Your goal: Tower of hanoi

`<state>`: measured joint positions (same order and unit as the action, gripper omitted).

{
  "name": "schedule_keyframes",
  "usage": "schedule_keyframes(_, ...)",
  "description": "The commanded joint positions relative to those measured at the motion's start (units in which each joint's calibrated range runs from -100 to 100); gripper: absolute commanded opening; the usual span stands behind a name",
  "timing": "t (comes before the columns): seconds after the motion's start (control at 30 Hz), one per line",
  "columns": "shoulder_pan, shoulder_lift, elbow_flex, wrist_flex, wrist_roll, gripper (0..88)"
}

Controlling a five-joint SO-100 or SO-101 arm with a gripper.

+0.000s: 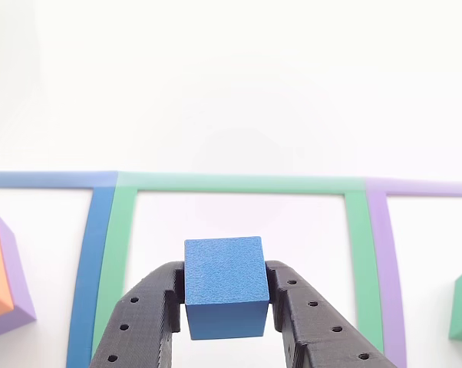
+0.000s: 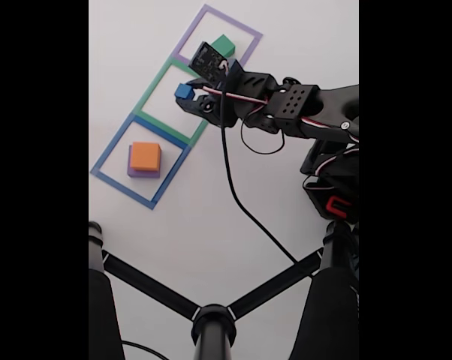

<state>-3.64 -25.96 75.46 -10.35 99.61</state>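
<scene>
Gripper (image 1: 225, 322) pinching blue cube (image 1: 224, 285), held over green tape square (image 1: 239, 183). Green block (image 2: 224, 46) sits beyond it, orange block (image 2: 145, 156) on purple block (image 2: 131, 169) behind. Step: carrying smallest piece. Next, likely set it on 1 block squarely.

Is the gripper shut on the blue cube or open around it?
Shut on it: in the other view both black fingers press the side faces of the blue cube, and the gripper holds it over the green tape outline.

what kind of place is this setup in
Probably a hobbyist's tabletop test bench: a plain white table with taped square outlines, foam blocks, and a camera tripod by the arm.
</scene>
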Motion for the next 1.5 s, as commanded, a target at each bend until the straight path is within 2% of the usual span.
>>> schedule_keyframes(0.0,0.6,6.7,2.2,-17.0,0.4,2.1)
schedule_keyframes(0.47,3.4,30.8,2.7,-44.2,0.4,3.4)
schedule_keyframes(0.83,2.6,38.4,3.2,-52.7,0.4,3.6)
schedule_keyframes(1.23,2.9,45.9,-0.1,-56.5,0.4,4.5)
schedule_keyframes(1.47,3.1,47.7,-1.2,-56.7,0.4,9.9)
